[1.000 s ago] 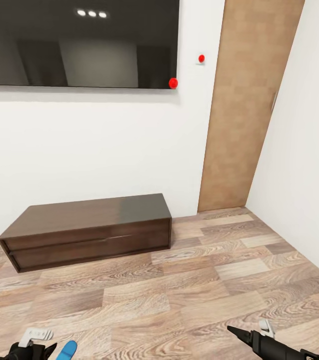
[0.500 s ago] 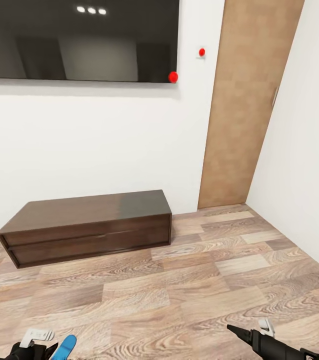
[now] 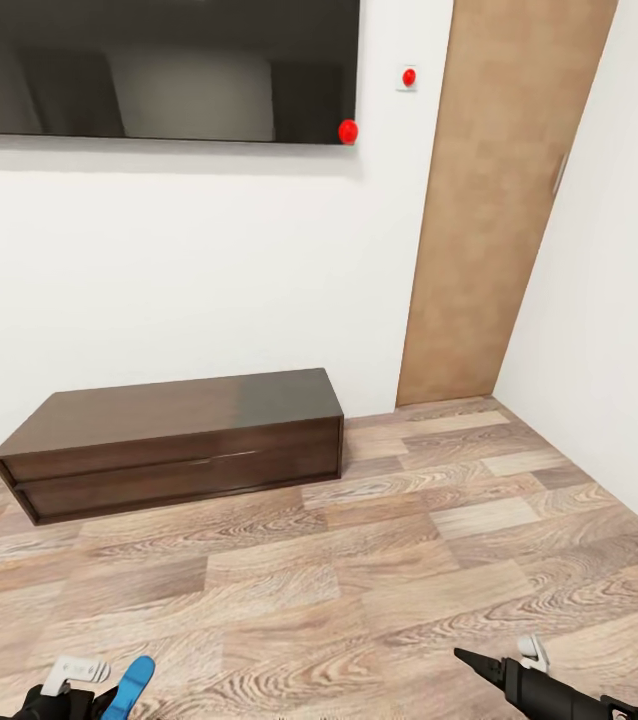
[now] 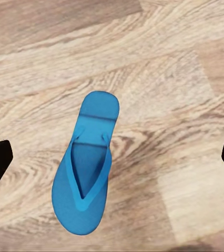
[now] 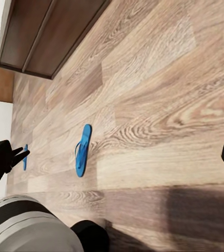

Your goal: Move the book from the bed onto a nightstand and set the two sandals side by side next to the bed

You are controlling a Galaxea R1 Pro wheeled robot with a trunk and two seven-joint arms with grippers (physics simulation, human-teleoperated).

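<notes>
**Blue sandal on the plank floor, cabinet by the wall**

A bright blue sandal (image 4: 84, 176) lies flat on the wood-plank floor (image 4: 159, 68), sole down, its thin thong straps meeting in a V toward the rounded toe end. The sole is thin and smooth, with a rounded heel, against grainy planks in pale beige and grey-brown. In the left wrist view, the left gripper (image 4: 112, 157) shows as two dark fingertips at opposite edges of the picture, spread wide apart with the sandal between them and touching neither. In the head view a blue tip of the sandal (image 3: 135, 684) shows just beside the left gripper (image 3: 89, 695) at the lower edge.

The right wrist view shows the same kind of sandal (image 5: 82, 149) lying on the floor, and a second small blue shape (image 5: 25, 157) next to a dark gripper finger; too small to tell more. The right gripper (image 5: 114, 157) has its dark fingertips far apart, holding nothing. In the head view it (image 3: 494, 668) reaches forward over the floor, black and pointed.

A long low dark-wood cabinet (image 3: 174, 440) with a smooth flat top and two drawer fronts stands against the white wall (image 3: 179, 270). Above it hangs a glossy black screen (image 3: 159, 65). A tall brown wooden door (image 3: 489, 200) stands right of the cabinet, in the corner.
</notes>
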